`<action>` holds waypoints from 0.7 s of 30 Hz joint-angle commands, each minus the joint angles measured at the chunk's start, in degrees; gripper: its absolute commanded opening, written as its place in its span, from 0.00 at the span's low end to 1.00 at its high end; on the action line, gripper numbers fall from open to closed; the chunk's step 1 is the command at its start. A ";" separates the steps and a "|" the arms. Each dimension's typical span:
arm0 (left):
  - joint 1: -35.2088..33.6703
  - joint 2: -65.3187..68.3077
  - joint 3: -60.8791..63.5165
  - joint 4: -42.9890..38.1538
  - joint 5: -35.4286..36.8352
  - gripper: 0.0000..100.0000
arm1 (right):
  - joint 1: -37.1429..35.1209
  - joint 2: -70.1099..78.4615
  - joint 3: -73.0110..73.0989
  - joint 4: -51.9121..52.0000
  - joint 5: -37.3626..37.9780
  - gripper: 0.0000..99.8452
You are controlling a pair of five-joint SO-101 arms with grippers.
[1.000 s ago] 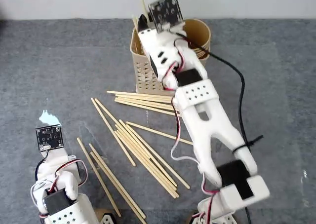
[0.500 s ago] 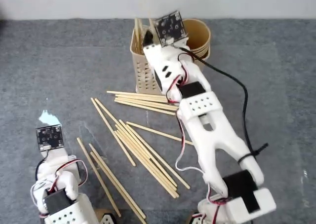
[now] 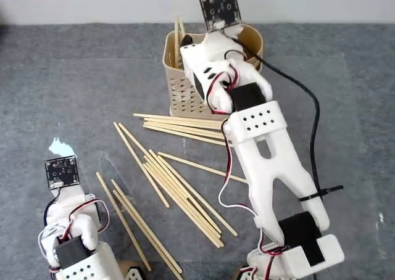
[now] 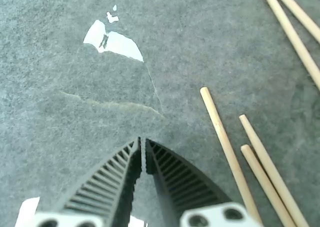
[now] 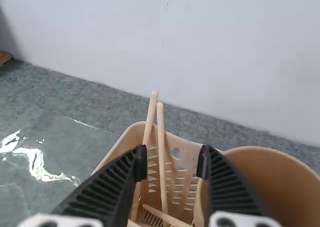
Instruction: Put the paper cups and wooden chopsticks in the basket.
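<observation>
Right arm (image 3: 265,150) had pushed further over the basket (image 3: 182,98) since a second ago, and the chopstick it was holding up had gone down inside. Grey bench (image 3: 62,76) had a loose pile of chopsticks (image 3: 179,190) spread out in front of the basket. Cups (image 3: 254,39) sat stacked tight against the basket's far corner, couldn't tell if they were actually in it. Two chopsticks (image 5: 160,132) leaned upright in the basket. Right gripper (image 5: 171,157) hung released just above them, holding nothing. Left gripper (image 4: 142,144) was clenched on nothing, low over the bench beside a few chopstick ends.
</observation>
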 commanded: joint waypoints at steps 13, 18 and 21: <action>0.26 -0.97 -0.48 0.18 -0.26 0.01 | -11.74 -1.27 -31.12 42.86 -0.53 0.18; 0.26 -0.97 -0.48 0.18 -0.26 0.01 | -12.79 -0.66 -30.95 54.20 -0.62 0.18; 0.26 -0.97 -0.48 0.18 -0.26 0.01 | -13.58 -0.57 -30.77 58.77 -0.44 0.18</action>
